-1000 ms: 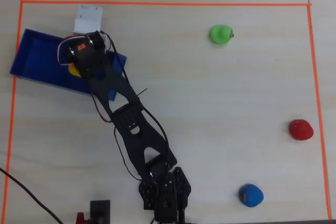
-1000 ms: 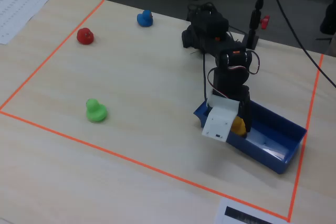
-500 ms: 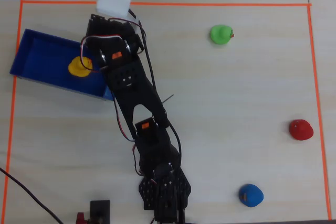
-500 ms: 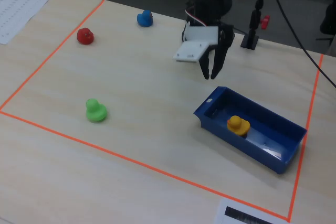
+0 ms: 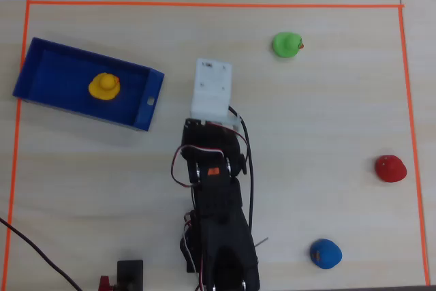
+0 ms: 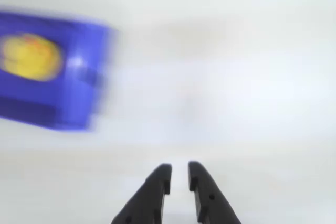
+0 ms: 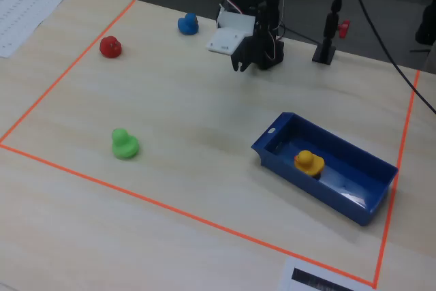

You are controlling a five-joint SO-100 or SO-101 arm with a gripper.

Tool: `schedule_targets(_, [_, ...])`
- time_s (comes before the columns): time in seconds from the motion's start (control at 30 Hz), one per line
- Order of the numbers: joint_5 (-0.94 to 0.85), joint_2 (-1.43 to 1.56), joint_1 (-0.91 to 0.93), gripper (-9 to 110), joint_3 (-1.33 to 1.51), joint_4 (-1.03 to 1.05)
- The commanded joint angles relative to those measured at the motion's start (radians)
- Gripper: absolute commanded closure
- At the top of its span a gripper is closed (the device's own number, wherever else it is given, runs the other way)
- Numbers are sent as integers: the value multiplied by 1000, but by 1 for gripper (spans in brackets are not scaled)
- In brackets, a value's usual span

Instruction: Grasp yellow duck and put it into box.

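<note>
From the overhead view I saw the yellow duck [image 5: 104,86] sitting inside the box [image 5: 48,76], toward the middle of its floor, clear of all four walls. The box lay slanted near the left run of the orange tape border [image 5: 211,5], its left corner just crossing that line. The arm [image 5: 216,202] stood at bottom centre, and the worktop [image 5: 327,100] to its right was open apart from the green duck [image 5: 286,44], red duck [image 5: 390,168] and blue duck [image 5: 325,253].

In the wrist view, which was blurred, my gripper [image 6: 178,169] held nothing, its tips only a narrow slit apart, with bare surface ahead and the box at upper left.

The fixed view showed the gripper [image 7: 240,67] raised well apart from the box [image 7: 361,161], with wide free worktop between them.
</note>
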Motion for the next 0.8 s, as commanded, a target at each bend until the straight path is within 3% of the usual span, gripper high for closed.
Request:
schedule_targets(0.0, [-71,313,28,101,436,-29])
schedule_targets(0.27, [-110,712,-6,101,729,74])
schedule_targets(0.47, [-155,718,28,101,839,-25])
schedule_targets(0.77, [-127,718,-12,101,841,25])
